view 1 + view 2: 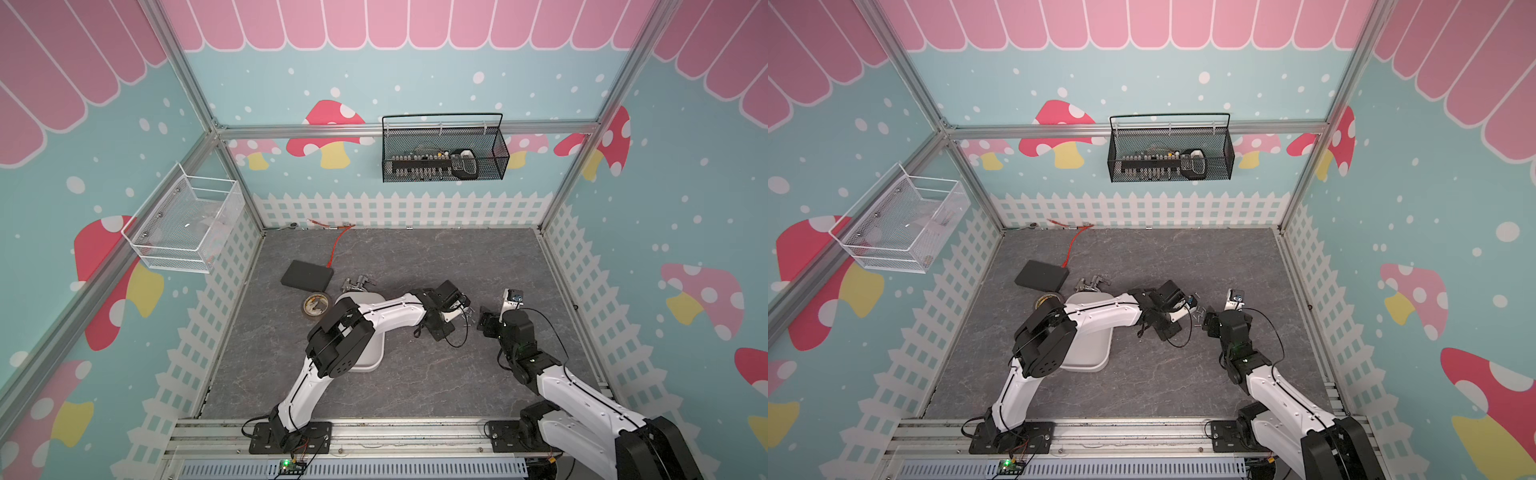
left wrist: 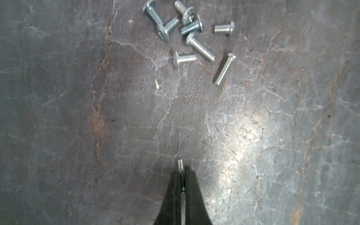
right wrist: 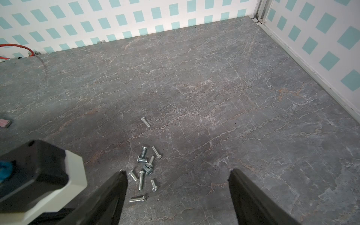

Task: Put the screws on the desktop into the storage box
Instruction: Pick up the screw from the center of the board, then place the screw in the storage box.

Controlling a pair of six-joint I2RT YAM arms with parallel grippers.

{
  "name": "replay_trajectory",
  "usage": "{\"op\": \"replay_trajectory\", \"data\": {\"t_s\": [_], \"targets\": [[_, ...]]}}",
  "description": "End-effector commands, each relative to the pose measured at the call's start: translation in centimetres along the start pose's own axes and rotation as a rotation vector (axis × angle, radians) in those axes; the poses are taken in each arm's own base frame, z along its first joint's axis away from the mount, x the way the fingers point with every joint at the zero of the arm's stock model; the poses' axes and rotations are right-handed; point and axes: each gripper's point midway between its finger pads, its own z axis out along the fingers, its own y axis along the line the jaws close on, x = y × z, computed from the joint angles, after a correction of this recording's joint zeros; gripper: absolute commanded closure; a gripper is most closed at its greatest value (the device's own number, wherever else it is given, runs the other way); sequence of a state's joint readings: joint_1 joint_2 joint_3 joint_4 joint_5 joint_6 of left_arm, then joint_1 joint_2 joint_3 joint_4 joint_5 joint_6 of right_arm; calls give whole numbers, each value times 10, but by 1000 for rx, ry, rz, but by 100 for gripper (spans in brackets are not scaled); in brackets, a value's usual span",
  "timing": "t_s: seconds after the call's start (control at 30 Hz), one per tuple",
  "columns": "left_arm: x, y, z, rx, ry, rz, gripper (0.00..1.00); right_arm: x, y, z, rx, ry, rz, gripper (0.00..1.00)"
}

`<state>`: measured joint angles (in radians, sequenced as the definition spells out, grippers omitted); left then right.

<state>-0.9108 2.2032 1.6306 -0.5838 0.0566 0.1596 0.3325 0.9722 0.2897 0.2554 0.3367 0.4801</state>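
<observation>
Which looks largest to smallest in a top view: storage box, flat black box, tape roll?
1. storage box, though partly hidden by the left arm.
2. flat black box.
3. tape roll.

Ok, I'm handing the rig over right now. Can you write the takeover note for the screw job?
Left gripper: shut on one small silvery metal screw, pinched at the tips close to the dark grey marbled desktop.
Right gripper: open, holding nothing, poised at the loose cluster of screws; a stray screw lies apart from it.
White shallow plastic storage box: beneath the left arm, partly hidden, with nothing visible in the part that shows.
Done: one screw gripped.
Left: carry it to the box, release it, then clear the cluster and the stray.
</observation>
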Motion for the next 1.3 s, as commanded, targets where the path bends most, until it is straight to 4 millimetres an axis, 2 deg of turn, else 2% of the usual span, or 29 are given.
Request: {"op": "replay_trajectory", "data": {"t_s": [0.0, 0.17, 0.4, 0.5, 0.63, 0.73, 0.83, 1.03, 1.1, 1.17, 1.27], "targets": [[57, 5, 23, -28, 201, -20, 100, -1, 0, 1, -4, -10, 10, 13], [25, 6, 2, -28, 114, -25, 100, -1, 0, 1, -5, -8, 12, 13], [-19, 5, -47, -20, -38, -42, 100, -1, 0, 1, -4, -8, 10, 13], [-31, 4, -71, -21, -96, -52, 100, 0, -1, 1, -3, -6, 9, 13], [-33, 7, -109, -35, -159, -87, 100, 0, 0, 1, -7, -5, 9, 13], [-16, 22, -141, -75, -192, -166, 100, 0, 1, 1, -10, -4, 9, 13], [21, 37, -167, -109, -205, -280, 100, 0, 2, 2, -17, -2, 9, 13], [93, 35, -204, -152, -241, -463, 100, 5, 7, 5, -41, 20, 4, 13], [112, 42, -210, -157, -259, -528, 100, 6, 9, 6, -49, 27, 2, 14], [131, 59, -209, -177, -272, -603, 100, 7, 10, 7, -52, 32, -1, 14], [143, 78, -202, -185, -263, -701, 100, 7, 10, 7, -50, 31, -2, 14]]}}
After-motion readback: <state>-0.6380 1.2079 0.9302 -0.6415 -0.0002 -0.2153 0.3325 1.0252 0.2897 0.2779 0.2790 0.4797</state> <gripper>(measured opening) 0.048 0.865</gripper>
